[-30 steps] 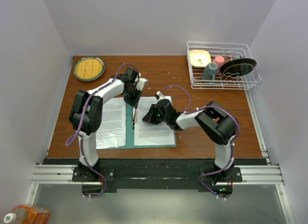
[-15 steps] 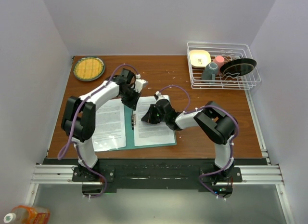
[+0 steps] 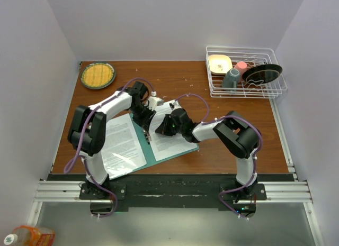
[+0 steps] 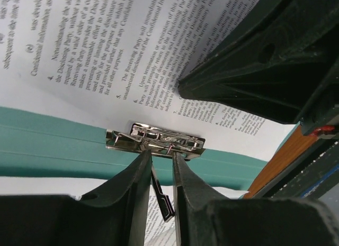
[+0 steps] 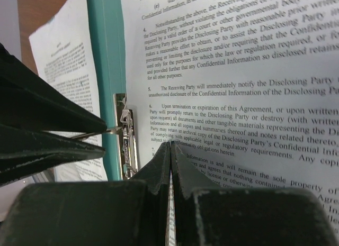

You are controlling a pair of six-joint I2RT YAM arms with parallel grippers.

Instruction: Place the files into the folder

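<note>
We count two files, both white sheets of dense print, and both lie on the one open teal folder (image 4: pixel 53 145), which sits askew at the middle of the desk (image 3: pixel 212 108). The left-hand file (image 3: pixel 122 145) covers the folder's left leaf and the right-hand file (image 5: pixel 238 71) covers its right leaf, with the teal spine bare between them. A single shiny metal clip (image 4: pixel 155 140) is fixed on that spine, and one thin lever (image 4: pixel 161 196) stands out from it. The left claw (image 4: pixel 161 156) is closed to a narrow gap around this lever, and from the right wrist view it does not appear to pinch it. The right claw (image 5: pixel 170 148) is fully closed with nothing between its fingers, and its tips press down on the right-hand file just beside the clip. Farther out, one white wire dish rack (image 3: pixel 249 93) at the far right corner holds two plates and two cups. One round yellow plate (image 3: pixel 97 75) lies at the far left corner.
</note>
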